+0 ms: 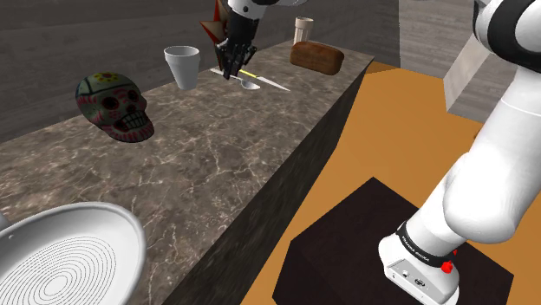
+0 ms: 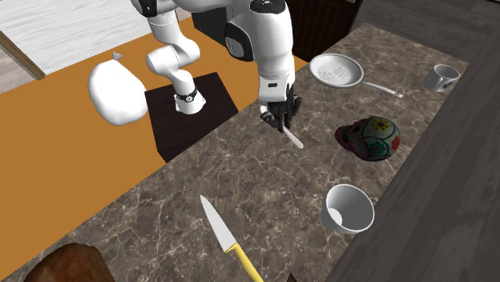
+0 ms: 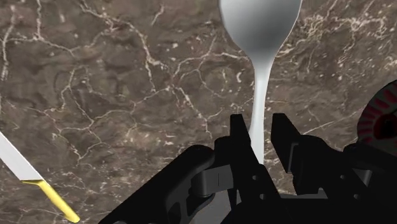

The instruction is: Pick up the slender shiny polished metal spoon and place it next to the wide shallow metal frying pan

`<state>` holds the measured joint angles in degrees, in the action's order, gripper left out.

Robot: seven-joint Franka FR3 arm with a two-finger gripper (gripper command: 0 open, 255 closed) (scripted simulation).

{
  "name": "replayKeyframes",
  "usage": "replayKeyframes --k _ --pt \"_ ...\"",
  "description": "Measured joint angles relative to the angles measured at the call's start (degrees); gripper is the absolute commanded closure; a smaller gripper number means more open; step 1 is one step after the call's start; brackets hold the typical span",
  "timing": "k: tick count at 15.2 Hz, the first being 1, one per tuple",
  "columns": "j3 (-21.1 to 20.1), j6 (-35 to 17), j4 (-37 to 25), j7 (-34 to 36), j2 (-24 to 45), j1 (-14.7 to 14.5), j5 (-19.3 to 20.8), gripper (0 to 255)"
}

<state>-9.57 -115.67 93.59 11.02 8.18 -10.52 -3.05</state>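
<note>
A slender pale grey spoon point(image 3: 261, 25) hangs from my gripper point(image 3: 259, 137), whose black fingers point(image 3: 238, 137) are shut on its handle, bowl pointing away from the hand. In the second exterior view the gripper point(image 2: 280, 112) holds the spoon point(image 2: 293, 138) a little above the marble counter point(image 2: 240, 172), bowl slanting down. The wide shallow frying pan point(image 2: 320, 66), pale grey with a long handle, lies further along the counter beyond the gripper. In the shoulder view the pan point(image 1: 121, 230) is at the lower left, far from the gripper point(image 1: 234, 62).
A painted skull point(image 2: 370, 136) sits between the pan and a white cup point(image 2: 348, 208). A yellow-handled knife point(image 2: 228, 236) lies on the counter, a brown loaf point(image 1: 316, 56) beyond it. A mug point(image 2: 441, 78) stands past the pan. The counter edge drops to an orange floor point(image 1: 416, 130).
</note>
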Motion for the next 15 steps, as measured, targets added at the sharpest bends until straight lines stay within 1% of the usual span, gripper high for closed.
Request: replayKeyframes --k 5,11,15 --pt "-2.3 0.13 -1.43 6.64 0.99 -3.77 2.18 255" --pt "-5.15 -0.09 -3.14 15.56 2.9 -9.06 5.4 255" --pt "-6.64 1.55 -7.82 21.04 6.12 -12.71 7.95 255"
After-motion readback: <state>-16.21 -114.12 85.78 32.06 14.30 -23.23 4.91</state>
